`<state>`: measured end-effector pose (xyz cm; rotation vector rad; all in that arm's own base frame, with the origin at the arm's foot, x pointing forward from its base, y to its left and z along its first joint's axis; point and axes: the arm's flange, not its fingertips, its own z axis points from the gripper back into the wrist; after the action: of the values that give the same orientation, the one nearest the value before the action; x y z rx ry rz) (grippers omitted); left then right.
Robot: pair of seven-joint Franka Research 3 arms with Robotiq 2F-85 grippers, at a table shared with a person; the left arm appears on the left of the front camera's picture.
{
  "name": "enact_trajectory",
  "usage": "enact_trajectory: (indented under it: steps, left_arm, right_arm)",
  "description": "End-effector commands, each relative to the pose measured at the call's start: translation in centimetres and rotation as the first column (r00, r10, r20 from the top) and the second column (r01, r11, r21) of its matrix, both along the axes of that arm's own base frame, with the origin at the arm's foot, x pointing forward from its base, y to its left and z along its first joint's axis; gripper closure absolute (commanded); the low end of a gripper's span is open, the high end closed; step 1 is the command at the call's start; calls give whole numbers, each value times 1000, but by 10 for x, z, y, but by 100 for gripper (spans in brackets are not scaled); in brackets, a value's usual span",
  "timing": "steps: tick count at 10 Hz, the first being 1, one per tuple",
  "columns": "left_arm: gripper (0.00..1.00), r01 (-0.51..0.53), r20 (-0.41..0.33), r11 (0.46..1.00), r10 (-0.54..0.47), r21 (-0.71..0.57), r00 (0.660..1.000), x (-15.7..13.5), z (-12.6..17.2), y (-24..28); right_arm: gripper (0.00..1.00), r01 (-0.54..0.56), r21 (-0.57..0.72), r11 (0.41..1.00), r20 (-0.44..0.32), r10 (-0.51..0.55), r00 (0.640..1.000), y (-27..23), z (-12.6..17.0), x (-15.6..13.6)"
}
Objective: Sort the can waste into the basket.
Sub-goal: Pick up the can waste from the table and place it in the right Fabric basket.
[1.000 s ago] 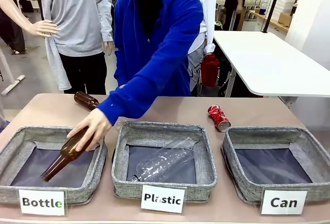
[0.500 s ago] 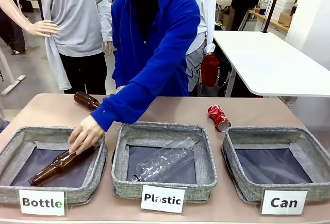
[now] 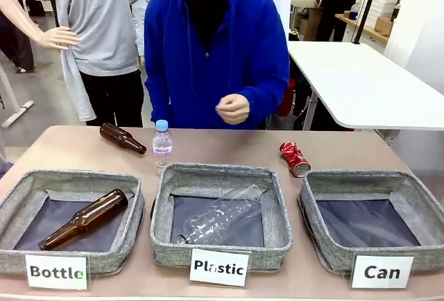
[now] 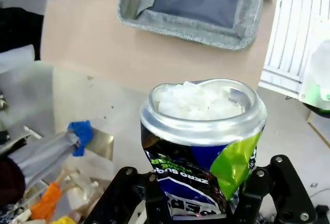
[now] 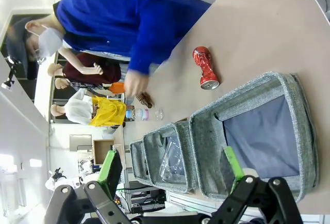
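1. The black-blue can (image 4: 198, 146) is clamped in my left hand (image 4: 201, 206), with both fingers pressed on its lower body. Its wall is dented.
2. The red can (image 3: 295, 158) lies on its side on the desk (image 3: 229, 148), just behind the far rim of the Can basket (image 3: 361, 176), which has nothing in it.
3. My right hand (image 5: 171, 175) is spread wide and carries nothing. It looks along the Can basket toward the red can.
4. Hazard, slip: the dented wall gives my left fingers uneven contact. A fast swing could twist the black-blue can loose.
5. Hazard, wrong bin: the Bottle basket (image 4: 180, 25) lies ahead of my left hand. The Can basket is at the other end of the row, past the Plastic basket (image 3: 218, 176). An early release would drop the can into the wrong basket or onto the desk.
6. Hazard, roll: the red can rests on its curved side. An off-centre touch from one right finger could push it away from the basket.
7. Hazard, contact: the person's hand (image 3: 233, 109) is raised above the desk's far edge. If it reaches for the red can while my right hand does, the two could meet.
8. Hazard, crossing: if I carry the black-blue can across while my right hand works near the Can basket, both arms share one space.
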<state>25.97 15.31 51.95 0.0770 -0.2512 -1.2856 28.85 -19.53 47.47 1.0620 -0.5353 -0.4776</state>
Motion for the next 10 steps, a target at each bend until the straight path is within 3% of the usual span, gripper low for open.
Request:
enact_trajectory:
  steps: [1, 2, 5, 6, 8, 10]
  left_arm:
    - [100, -27, -1, 997, 28, -70, 1000, 24, 9, -27]
    - [100, -26, 3, 988, 27, -150, 1000, 49, 17, -68]
    - [100, -6, -124, 958, -31, -286, 992, 151, 36, -213]
    - [100, 21, -149, 952, -69, -304, 986, 172, 38, -252]
    - [100, 96, -187, 911, -184, -401, 965, 195, 34, -356]
    - [100, 154, -212, 918, -243, -365, 947, 180, 21, -471]
  right_arm:
    - [0, 0, 17, 1000, 29, -1, 1000, 0, 2, 3]
    - [0, 0, 17, 1000, 29, -1, 1000, 0, 2, 3]
    - [0, 0, 17, 1000, 29, -1, 1000, 0, 2, 3]
    - [0, 0, 17, 1000, 29, -1, 1000, 0, 2, 3]
    - [0, 0, 17, 1000, 29, -1, 1000, 0, 2, 3]
    - [0, 0, 17, 1000, 29, -1, 1000, 0, 2, 3]
